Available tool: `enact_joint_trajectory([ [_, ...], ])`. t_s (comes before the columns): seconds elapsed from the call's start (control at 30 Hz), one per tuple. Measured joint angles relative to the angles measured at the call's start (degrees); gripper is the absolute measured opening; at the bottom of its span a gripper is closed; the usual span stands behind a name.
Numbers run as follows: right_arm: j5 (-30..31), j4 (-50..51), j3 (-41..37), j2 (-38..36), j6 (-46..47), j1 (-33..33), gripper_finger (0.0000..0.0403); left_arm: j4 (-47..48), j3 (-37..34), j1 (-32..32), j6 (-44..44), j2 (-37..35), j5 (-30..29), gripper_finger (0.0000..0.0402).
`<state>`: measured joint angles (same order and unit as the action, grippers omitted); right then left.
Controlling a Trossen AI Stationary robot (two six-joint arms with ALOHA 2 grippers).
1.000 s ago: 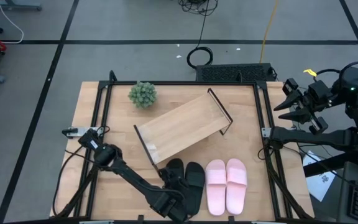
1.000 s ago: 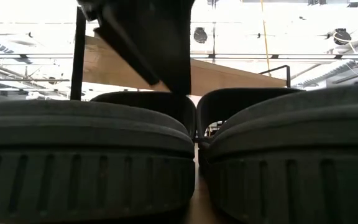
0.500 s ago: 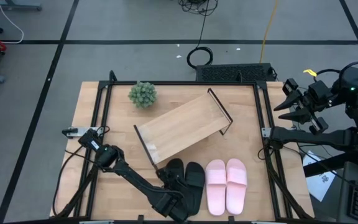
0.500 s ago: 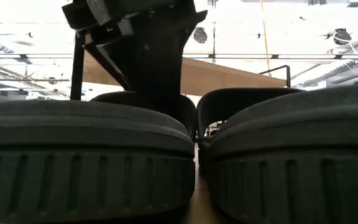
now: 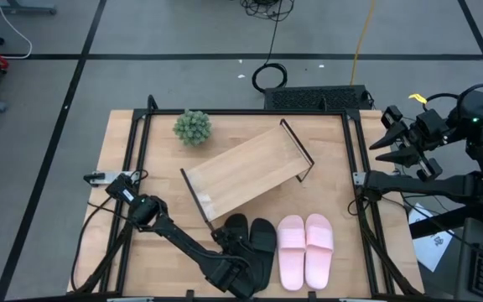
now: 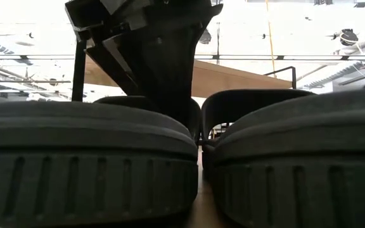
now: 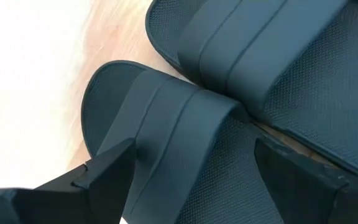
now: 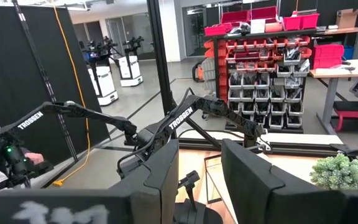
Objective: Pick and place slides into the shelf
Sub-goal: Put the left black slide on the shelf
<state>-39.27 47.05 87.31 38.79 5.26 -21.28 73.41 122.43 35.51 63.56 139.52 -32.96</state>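
Left end effector (image 7: 191,168) wide open, fingers straddling strap of left black slide (image 7: 173,149), not yet gripped. Right end effector (image 5: 386,144) parked beyond table (image 5: 124,176) edge, partly open, empty.

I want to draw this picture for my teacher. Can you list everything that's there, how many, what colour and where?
black slides: two, matte black, near edge, side by side
pink slides: two, pale pink, right of the black pair
shelf: one, light wood, black wire ends, table middle, angled
plant: one, green, far left
table: one, light wood
left gripper: open, astride one black slide's strap
right gripper: raised off the table's right edge
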Motion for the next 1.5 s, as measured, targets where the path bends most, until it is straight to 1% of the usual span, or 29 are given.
enact_joint_trajectory([
  [0.2,0.0,0.0,0.0,0.0,-0.4,0.0,0.0111,0.0,0.0,0.0,-0.9,0.0,0.5,0.0319],
  [0.37,0.0,0.0,0.0,0.0,-0.7,0.0,0.0111,0.0,0.0,0.0,-6.8,0.0,2.8,0.0325],
  [0.8,0.0,0.0,0.0,0.0,-1.9,0.0,0.0111,0.0,0.0,-0.9,-7.8,0.0,2.9,0.0319],
  [0.9,0.0,0.0,0.0,0.0,-1.9,0.0,0.0111,0.0,0.0,-1.2,-7.8,0.0,1.9,0.0315],
  [1.1,0.0,0.0,0.0,0.0,-1.9,0.0,0.0111,1.0,0.0,-2.1,-7.7,0.0,-1.5,0.0289],
  [1.5,0.0,0.1,0.0,0.0,-1.9,0.0,0.0111,1.5,0.0,-2.5,-7.8,0.0,-1.4,0.0212],
])
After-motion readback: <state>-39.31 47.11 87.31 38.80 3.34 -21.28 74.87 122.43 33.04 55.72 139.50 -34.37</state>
